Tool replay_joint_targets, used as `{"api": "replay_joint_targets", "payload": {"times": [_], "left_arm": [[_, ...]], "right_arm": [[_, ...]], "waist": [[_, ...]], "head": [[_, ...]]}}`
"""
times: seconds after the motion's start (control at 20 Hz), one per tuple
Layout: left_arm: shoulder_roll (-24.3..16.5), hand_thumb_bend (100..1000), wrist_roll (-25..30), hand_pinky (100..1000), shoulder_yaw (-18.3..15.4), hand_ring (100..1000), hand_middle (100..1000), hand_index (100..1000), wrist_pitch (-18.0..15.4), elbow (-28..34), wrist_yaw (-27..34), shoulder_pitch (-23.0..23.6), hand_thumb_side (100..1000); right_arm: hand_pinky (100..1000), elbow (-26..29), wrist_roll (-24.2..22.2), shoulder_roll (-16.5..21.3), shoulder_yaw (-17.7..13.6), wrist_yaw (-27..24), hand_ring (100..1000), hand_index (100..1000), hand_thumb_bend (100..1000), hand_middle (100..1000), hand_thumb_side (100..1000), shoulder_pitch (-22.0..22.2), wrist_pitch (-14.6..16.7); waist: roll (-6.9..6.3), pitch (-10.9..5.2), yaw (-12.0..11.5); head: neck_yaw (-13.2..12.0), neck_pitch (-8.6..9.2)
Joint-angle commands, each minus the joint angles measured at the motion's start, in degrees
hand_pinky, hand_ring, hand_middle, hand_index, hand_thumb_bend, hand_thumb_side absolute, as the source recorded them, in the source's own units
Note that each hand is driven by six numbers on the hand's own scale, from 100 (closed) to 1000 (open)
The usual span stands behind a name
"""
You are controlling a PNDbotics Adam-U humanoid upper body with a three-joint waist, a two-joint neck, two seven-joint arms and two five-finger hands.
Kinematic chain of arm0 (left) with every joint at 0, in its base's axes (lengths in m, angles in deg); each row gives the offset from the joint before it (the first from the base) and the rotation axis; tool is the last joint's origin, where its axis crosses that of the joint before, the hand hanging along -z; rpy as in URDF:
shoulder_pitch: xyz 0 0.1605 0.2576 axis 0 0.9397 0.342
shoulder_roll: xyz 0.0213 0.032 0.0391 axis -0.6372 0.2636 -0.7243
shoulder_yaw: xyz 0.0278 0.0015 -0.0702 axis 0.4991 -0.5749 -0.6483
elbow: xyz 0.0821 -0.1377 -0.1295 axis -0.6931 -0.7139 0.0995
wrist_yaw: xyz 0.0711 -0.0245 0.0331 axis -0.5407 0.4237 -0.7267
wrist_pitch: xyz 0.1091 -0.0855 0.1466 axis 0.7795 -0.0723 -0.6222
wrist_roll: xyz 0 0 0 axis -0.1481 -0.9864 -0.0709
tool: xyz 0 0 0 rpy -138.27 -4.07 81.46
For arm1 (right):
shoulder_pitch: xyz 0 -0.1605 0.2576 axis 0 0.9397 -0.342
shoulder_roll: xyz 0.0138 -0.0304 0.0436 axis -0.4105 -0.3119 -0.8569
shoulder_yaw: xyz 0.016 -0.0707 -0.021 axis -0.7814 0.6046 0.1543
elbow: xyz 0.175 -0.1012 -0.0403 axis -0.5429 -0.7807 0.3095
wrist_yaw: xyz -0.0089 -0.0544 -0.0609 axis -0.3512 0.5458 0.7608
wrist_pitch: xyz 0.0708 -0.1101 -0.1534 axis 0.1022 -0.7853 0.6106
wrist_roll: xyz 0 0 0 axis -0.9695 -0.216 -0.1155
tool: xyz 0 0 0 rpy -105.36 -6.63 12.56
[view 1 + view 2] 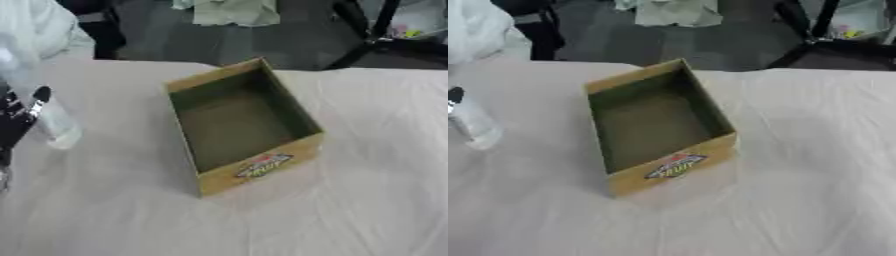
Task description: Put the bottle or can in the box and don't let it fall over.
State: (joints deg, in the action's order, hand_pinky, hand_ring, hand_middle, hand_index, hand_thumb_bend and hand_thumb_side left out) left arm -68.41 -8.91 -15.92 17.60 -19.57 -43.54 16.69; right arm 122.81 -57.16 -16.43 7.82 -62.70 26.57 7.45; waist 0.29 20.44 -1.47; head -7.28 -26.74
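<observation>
An open yellow-brown cardboard box (243, 125) with a red and white label on its front wall stands upright in the middle of the table, and nothing lies inside it. At the left edge my left hand (19, 116) has its dark fingers open beside a clear, pale bottle (54, 125). The bottle stands on the cloth, well to the left of the box, and its upper part is blurred. My right hand shows in neither view.
A white creased cloth (367, 165) covers the table. White fabric (35, 25) lies bunched at the far left corner. Beyond the far edge are a dark floor, black stand legs (372, 30) and a pale heap (232, 11).
</observation>
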Motion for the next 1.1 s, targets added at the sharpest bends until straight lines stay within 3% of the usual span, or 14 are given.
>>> {"api": "replay_joint_targets", "payload": {"times": [0.05,0.7,1.1], "left_arm": [[-1.12,535,0.28,1000,0.00,1000,963,892,-0.18,0.40,-0.21,-1.44,615],[0.27,543,-0.86,1000,0.64,1000,890,837,-0.28,-0.13,-0.38,-3.43,612],[1.03,433,-4.23,982,0.62,874,783,744,-0.08,-0.57,0.30,-3.99,550]], "right_arm": [[882,1.28,-0.32,1.38,-0.16,0.20,748,852,100,798,833,-0.91,0.07],[883,1.13,-0.55,1.26,-0.05,0.41,749,853,100,799,839,-0.91,-0.01],[883,1.15,-0.67,1.21,-0.03,0.38,749,853,100,799,838,-0.94,0.02]], "waist": [[-0.06,-0.86,0.03],[-0.13,-0.78,0.38],[-0.10,-0.78,0.50]], "head": [[-0.20,0.74],[-0.45,0.71],[-0.53,0.80]]}}
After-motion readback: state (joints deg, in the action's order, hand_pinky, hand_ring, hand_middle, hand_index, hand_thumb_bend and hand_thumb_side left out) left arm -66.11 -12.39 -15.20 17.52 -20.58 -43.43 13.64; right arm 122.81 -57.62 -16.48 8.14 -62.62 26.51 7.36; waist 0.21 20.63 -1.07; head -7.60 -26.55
